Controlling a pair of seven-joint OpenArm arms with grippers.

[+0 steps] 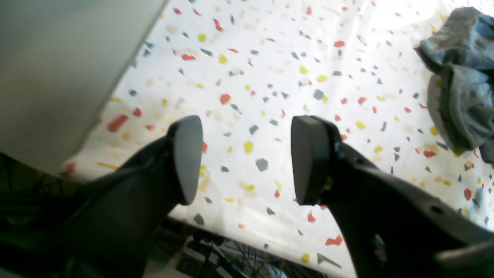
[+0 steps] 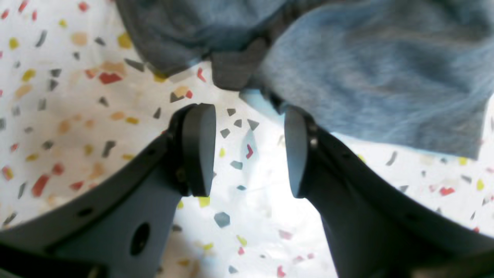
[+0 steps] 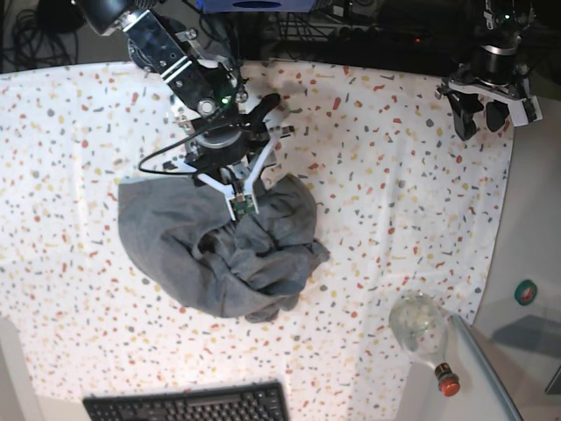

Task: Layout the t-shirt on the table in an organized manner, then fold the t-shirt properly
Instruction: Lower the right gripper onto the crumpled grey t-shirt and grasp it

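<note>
T-shirt, heather-grey soft cotton (image 3: pixel 219 254), lies crumpled in a heap near the middle of the flecked white cloth worktop (image 3: pixel 394 193). Right dark-fingered tool (image 2: pixel 249 150) hangs just above the worktop at the heap's edge, fingers spread, nothing between them; grey fabric lies just beyond its tips. Left black tool (image 1: pixel 247 160) sits over the far corner of the worktop, well apart from the garment, fingers spread, holding nothing. Clear glass bottle with red cap (image 3: pixel 422 331) lies near the worktop's edge
</note>
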